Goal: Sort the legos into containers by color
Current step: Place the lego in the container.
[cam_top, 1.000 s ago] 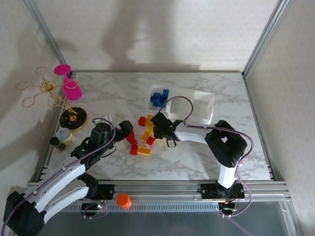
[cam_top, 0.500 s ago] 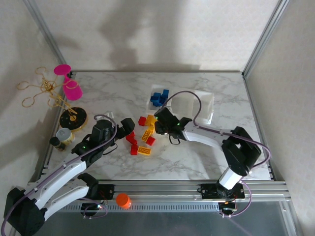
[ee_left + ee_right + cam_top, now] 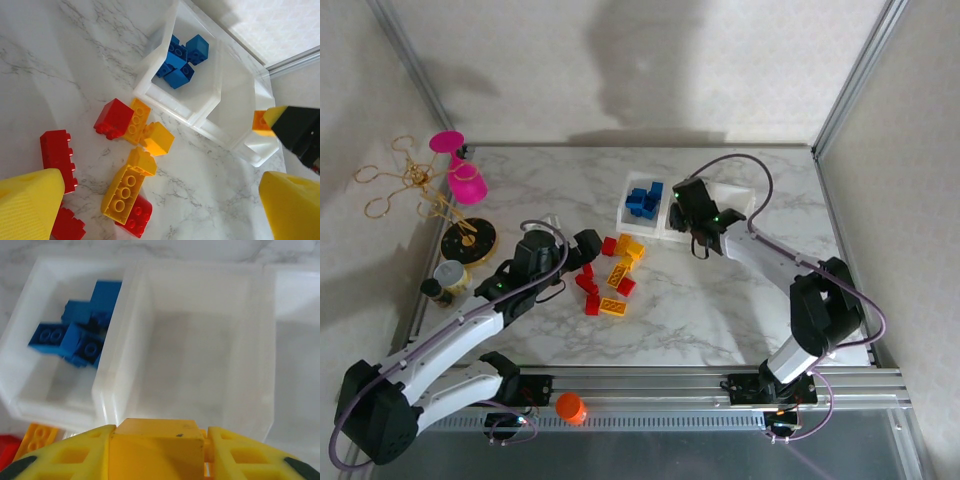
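Note:
My right gripper hangs over the middle compartment of the clear tray, shut on a yellow lego; in the left wrist view that lego shows above the tray's far part. Several blue legos lie in the left compartment. Red and yellow legos are scattered on the marble in front of the tray, among them a long yellow one and a red one. My left gripper is open just left of this pile, holding nothing.
A pink cup, gold wire pieces, a black disc and a small jar stand along the left edge. An orange cap sits on the front rail. Bare marble lies in front of the pile and to its right.
My right gripper has lifted from the pile and swung up and to the right, carrying the yellow lego over the tray. My left gripper has shifted slightly toward the pile.

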